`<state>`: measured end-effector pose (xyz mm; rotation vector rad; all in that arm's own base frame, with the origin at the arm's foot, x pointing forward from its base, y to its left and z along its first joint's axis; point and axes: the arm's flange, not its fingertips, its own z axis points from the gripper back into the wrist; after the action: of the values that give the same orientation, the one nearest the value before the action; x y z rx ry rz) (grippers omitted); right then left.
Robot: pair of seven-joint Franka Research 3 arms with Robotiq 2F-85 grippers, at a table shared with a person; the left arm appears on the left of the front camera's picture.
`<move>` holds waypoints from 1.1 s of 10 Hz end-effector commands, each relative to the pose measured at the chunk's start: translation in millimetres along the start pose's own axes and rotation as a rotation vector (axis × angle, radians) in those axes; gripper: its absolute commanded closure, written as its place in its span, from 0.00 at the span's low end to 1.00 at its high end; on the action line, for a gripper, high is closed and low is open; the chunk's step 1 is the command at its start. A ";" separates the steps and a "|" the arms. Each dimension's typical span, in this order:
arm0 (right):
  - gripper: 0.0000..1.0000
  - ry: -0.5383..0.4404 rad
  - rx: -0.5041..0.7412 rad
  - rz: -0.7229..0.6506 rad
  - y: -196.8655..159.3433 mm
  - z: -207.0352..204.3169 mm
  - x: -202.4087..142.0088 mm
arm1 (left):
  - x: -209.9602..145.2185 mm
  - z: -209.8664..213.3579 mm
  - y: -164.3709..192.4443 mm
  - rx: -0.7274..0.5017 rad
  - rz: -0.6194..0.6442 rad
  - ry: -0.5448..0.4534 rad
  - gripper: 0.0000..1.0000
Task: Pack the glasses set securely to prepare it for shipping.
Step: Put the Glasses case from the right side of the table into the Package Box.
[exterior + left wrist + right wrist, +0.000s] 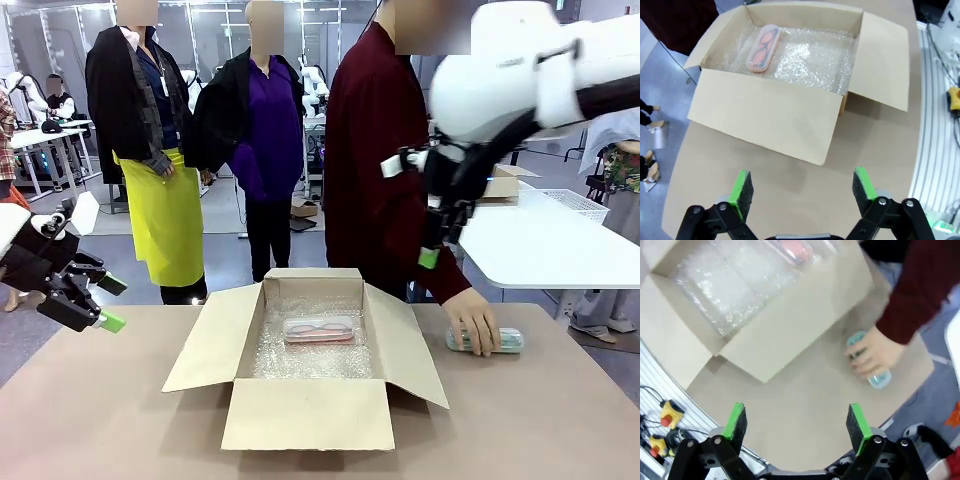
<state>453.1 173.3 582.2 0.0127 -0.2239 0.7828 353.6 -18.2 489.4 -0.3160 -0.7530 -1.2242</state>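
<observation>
The pink glasses case (318, 329) lies on bubble wrap at the back of the open cardboard box (306, 408), also seen as the pink case (763, 47) and, blurred, the pink case (795, 250). On the table right of the box rests the mint-green case (508, 341), with the person's hand (473, 325) on top of it; the same mint-green case (877, 377) lies under the hand (874, 352). My left gripper (106, 302) hovers open off the table's left side, holding nothing. High at the upper right, my right gripper (796, 423) is open and holds nothing.
The box flaps (210, 340) are spread outward on all sides over the brown table (120, 420). A white table (560, 245) with a basket stands at the right behind the person. A yellow device (953, 98) and cables lie beside the table edge.
</observation>
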 end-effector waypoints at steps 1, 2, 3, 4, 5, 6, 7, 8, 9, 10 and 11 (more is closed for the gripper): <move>0.00 -0.065 0.002 -0.153 -6.0 -4.0 -39.2 | -1.8 0.9 1.7 -0.015 -0.016 -0.030 0.00; 0.00 -0.082 0.020 -0.226 -17.6 -6.0 -59.4 | -1.8 0.9 1.7 -0.015 -0.016 -0.030 0.00; 0.00 -0.077 0.013 -0.286 -21.9 -7.2 -78.9 | -1.8 0.9 1.7 -0.015 -0.016 -0.030 0.00; 0.00 -0.047 -0.067 -0.396 -24.0 -6.4 -98.4 | -1.8 0.9 1.7 -0.015 -0.016 -0.030 0.00; 0.00 -0.054 -0.087 -0.454 -25.1 -4.7 -116.6 | -1.8 0.9 1.7 -0.015 -0.016 -0.030 0.00; 0.00 -0.064 -0.101 -0.527 -30.5 -1.4 -137.7 | -1.8 0.9 1.7 -0.015 -0.016 -0.030 0.00; 0.00 -0.086 -0.069 -0.556 -38.9 -0.6 -152.1 | -1.8 0.9 1.7 -0.015 -0.016 -0.030 0.00; 0.00 -0.066 -0.094 -0.629 -48.7 -3.6 -161.4 | -1.8 0.9 1.7 -0.015 -0.016 -0.030 0.00; 0.00 -0.058 -0.107 -0.653 -53.0 -6.8 -163.5 | -1.8 0.9 1.7 -0.015 -0.016 -0.030 0.00; 0.00 -0.060 -0.103 -0.655 -56.4 -9.0 -163.1 | -1.8 0.9 1.7 -0.015 -0.016 -0.030 0.00; 0.00 -0.068 -0.100 -0.652 -59.0 -10.7 -162.2 | -1.8 0.9 1.7 -0.015 -0.016 -0.030 0.00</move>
<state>380.3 13.0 546.4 0.0301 -0.2852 0.1481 353.6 -18.4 489.4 -0.3172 -0.7525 -1.2238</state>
